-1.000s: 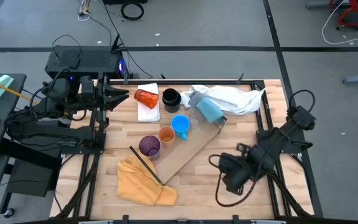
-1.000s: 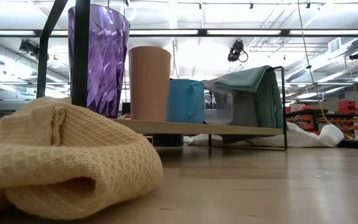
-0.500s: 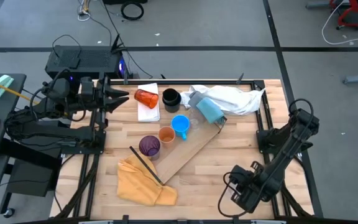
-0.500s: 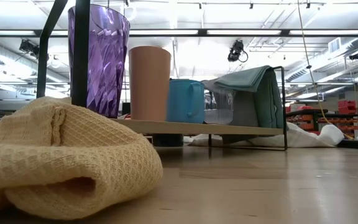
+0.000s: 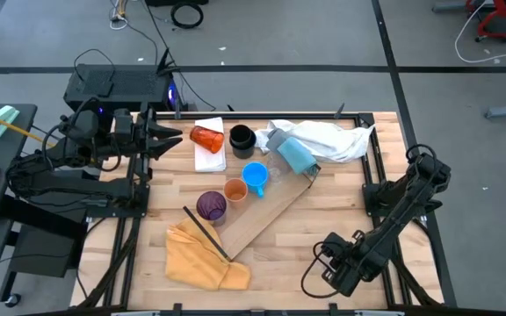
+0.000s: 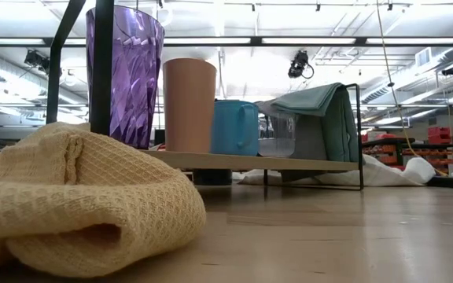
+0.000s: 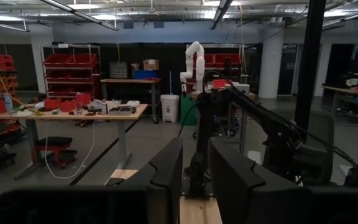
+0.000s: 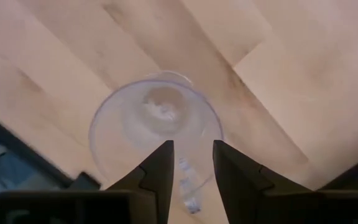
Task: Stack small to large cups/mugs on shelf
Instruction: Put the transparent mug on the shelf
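On the pale wooden shelf [image 5: 271, 211], a purple cup [image 5: 211, 205], an orange cup [image 5: 235, 190] and a blue mug [image 5: 255, 175] stand in a row on their bases. A red-orange tumbler [image 5: 206, 137] lies on a white pad beside a black mug [image 5: 242, 137]. My right gripper [image 5: 336, 268] points down near the table's front right, open. Its fingers [image 8: 160, 171] stand on either side of the wall of a clear cup [image 8: 157, 127] seen mouth up. My left gripper [image 7: 195, 180] waits open, raised at the far left.
A yellow cloth [image 5: 202, 254] lies at the front left, against the shelf's near end. A white cloth [image 5: 328, 139] lies at the back, and a pale-blue cloth hangs folded over the shelf's far end. Another clear cup [image 6: 278, 135] stands on the shelf beside the blue mug [image 6: 234, 127].
My right gripper has gone down and toward the table's near edge, rolling about its own axis as it went. The cups on the shelf have kept still.
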